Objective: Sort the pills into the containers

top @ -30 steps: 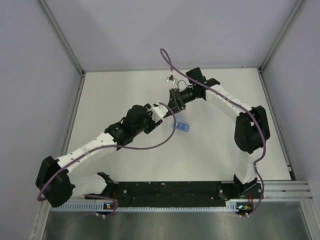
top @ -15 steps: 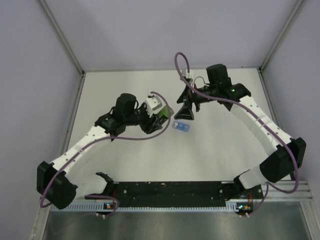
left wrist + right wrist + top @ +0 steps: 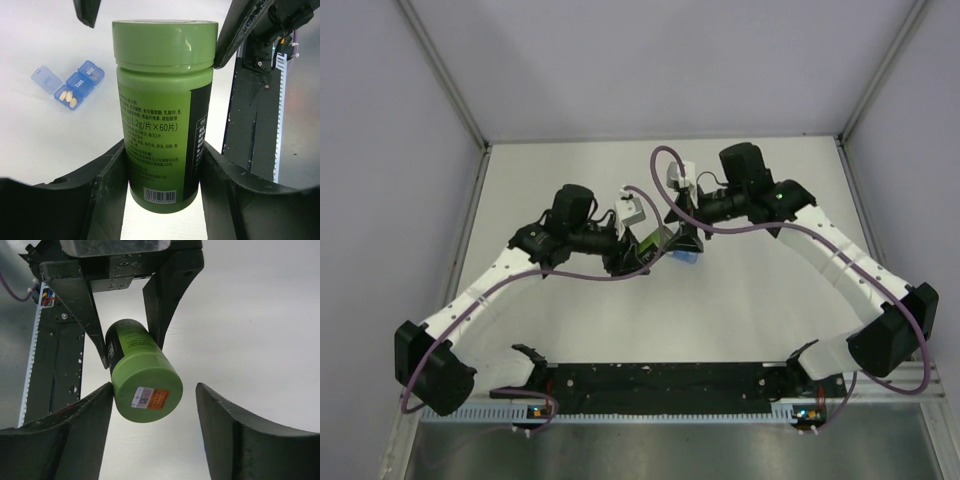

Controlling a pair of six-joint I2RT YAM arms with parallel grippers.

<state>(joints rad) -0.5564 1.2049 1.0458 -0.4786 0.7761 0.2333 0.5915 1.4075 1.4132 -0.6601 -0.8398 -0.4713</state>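
My left gripper (image 3: pixel 162 172) is clamped on the lower body of the bottle (image 3: pixel 160 120), with the cap (image 3: pixel 165 45) pointing at the other arm. My right gripper (image 3: pixel 154 389) straddles that cap with its jaws parted. One finger touches the cap's edge and the other stands apart from it, so nothing is gripped there yet.

The box (image 3: pixel 70 86) lies on the table (image 3: pixel 740 310) well below both grippers. At least one lid is open and there are pills (image 3: pixel 67 97) in one compartment. From overhead it is partly hidden under the right gripper.

My first worry is that the cap sits off-centre between the right jaws. Closing from here would shove the bottle sideways, and the left hold is low on the body, so the bottle could twist or slip.

The bottle also looks tilted to me. If the cap comes free like this, pills may spill onto the table instead of into the box.

Last, the box is well below the grippers, but a big dip of either wrist could knock it and scatter what it already holds.
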